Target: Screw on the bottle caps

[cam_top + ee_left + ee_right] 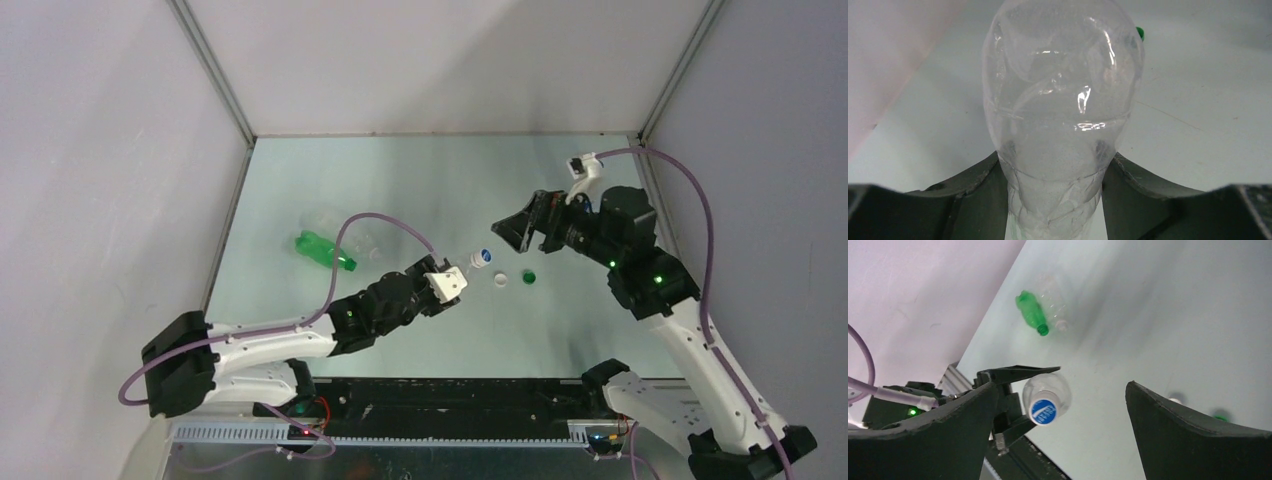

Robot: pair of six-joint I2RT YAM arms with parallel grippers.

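Note:
My left gripper (460, 276) is shut on a clear bottle (1063, 100) and holds it above the table, neck pointing toward the right arm. A blue cap (481, 258) sits on its neck and faces the right wrist camera (1044, 411). My right gripper (507, 232) is open and empty, a short way from the capped end; in its wrist view the jaws (1062, 386) stand wide to either side of the cap without touching it. A white cap (500, 280) and a green cap (529, 276) lie loose on the table below.
A green bottle (325, 250) lies at the left of the table with a clear bottle (322, 216) beside it; both show in the right wrist view (1032, 314). Grey walls enclose the table on the left, back and right.

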